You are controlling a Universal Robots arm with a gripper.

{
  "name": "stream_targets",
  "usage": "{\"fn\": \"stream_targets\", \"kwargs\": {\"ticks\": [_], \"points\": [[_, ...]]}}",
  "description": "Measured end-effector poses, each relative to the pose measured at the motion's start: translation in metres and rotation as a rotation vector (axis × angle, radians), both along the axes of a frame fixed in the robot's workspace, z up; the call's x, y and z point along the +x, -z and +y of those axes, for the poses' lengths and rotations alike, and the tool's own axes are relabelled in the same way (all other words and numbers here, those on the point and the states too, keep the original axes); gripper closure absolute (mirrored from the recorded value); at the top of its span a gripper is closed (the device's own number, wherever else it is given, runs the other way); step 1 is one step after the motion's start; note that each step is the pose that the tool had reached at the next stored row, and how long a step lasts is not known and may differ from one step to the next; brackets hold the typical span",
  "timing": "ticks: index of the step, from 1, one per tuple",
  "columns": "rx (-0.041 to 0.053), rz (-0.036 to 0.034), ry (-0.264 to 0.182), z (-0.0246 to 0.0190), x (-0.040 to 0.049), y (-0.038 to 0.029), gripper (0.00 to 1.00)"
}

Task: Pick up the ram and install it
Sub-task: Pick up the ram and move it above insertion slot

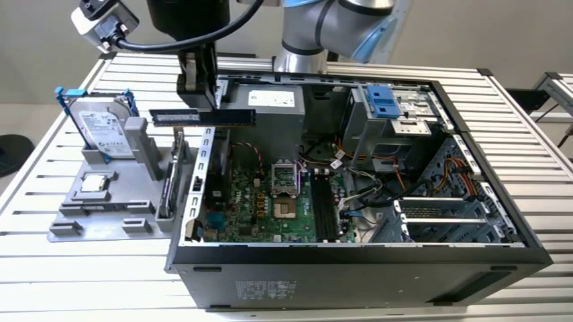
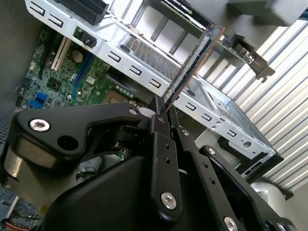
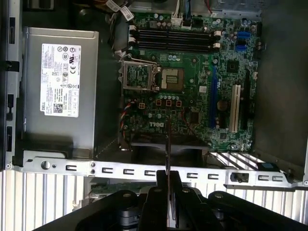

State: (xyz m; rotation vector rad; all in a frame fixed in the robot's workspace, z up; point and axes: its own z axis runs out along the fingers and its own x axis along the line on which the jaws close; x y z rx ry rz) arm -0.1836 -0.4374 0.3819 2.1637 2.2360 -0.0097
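While its fingers are shut tight on the ram (image 1: 231, 117), the gripper (image 1: 198, 106) hangs in the upper left of the exterior view. It holds the stick level in the air, above the open computer case's (image 1: 358, 255) wall and beside the grey parts tray (image 1: 90, 218). In the first wrist view the stick shows edge-on, with the motherboard (image 3: 192, 96) beyond.

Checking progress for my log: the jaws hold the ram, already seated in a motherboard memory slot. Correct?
Not seated. In the exterior view the jaws hold the ram in the air over the case edge, clear of the motherboard memory slots.
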Motion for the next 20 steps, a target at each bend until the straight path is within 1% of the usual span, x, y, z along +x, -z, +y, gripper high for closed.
{"fn": "stream_targets", "kwargs": {"ticks": [11,20], "points": [[-0.0001,0.0001,0.0,0.0,0.0198,0.0,1.0],[-0.0001,0.0001,0.0,0.0,0.0328,0.0,1.0]]}}
